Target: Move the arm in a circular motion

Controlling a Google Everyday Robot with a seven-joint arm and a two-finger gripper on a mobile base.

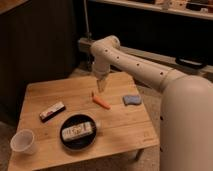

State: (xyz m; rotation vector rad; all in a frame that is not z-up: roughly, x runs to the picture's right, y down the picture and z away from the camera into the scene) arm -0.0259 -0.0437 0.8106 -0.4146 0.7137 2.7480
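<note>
My large white arm (150, 70) reaches from the right foreground across the wooden table (125, 127), with small dark dots along its segments and a rounded elbow joint at the top. Its short pale tip, the gripper (101, 85), points down and hovers over the far middle of the table, just above and behind the orange carrot (101, 101). It holds nothing that I can see.
A black bowl (78, 132) holds a packaged snack. A dark snack bar (52, 111) lies at the left, a white paper cup (22, 141) at the front left corner, a blue sponge (132, 100) at the right. Dark cabinets stand behind.
</note>
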